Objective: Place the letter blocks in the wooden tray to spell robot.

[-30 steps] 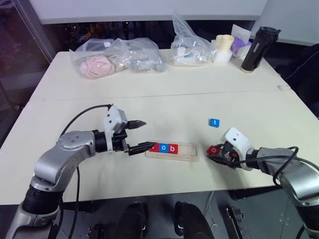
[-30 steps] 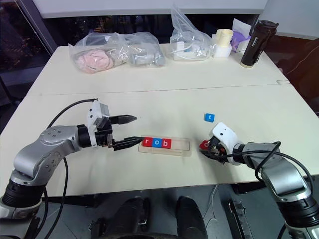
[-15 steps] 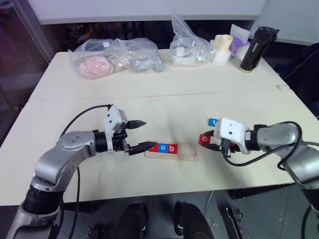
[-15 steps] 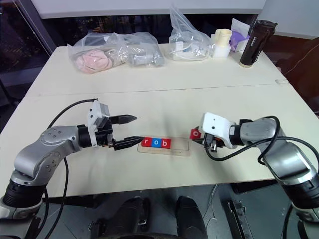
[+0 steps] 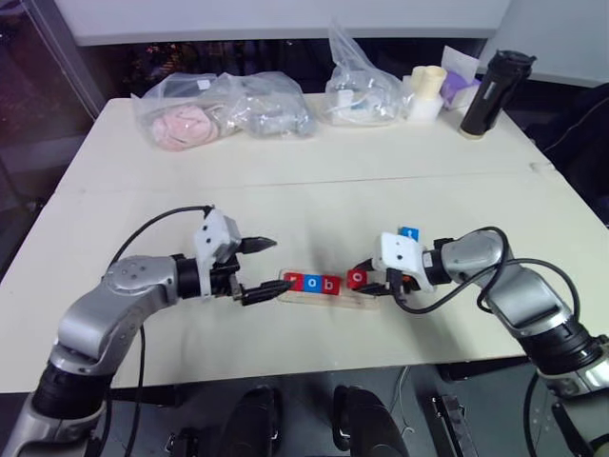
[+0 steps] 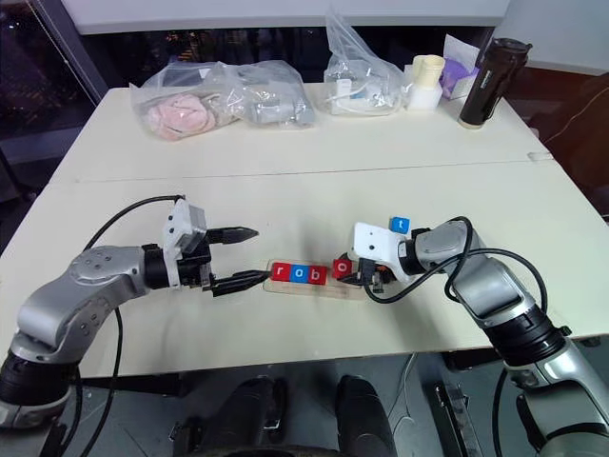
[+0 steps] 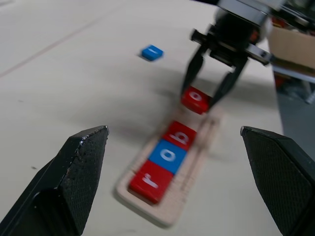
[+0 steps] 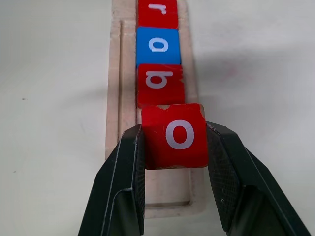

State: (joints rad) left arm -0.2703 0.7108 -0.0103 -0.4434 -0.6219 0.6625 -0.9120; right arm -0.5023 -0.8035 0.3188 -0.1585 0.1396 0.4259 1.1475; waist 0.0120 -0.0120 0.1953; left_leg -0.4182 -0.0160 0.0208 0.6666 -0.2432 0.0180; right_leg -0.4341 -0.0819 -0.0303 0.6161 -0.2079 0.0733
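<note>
The wooden tray (image 5: 366, 298) lies near the table's front edge, holding a red r (image 8: 157, 12), a blue o (image 8: 158, 45) and a red b (image 8: 160, 82) in a row from its left end. My right gripper (image 5: 358, 278) is shut on a red o block (image 8: 174, 135), held just above the tray's free part, right after the b. A blue t block (image 5: 409, 232) lies on the table behind my right gripper. My left gripper (image 5: 257, 269) stands open at the tray's left end, its lower finger close to the r.
At the table's far side lie plastic bags (image 5: 224, 109) with soft things, a smaller bag (image 5: 357, 90), a cream cup (image 5: 428, 86) and a black bottle (image 5: 490, 90). A seam crosses the tabletop behind the tray.
My right gripper has lifted the red o block from the table at the right and carried it left to just over the tray, turning its wrist. The left gripper has stayed put.
</note>
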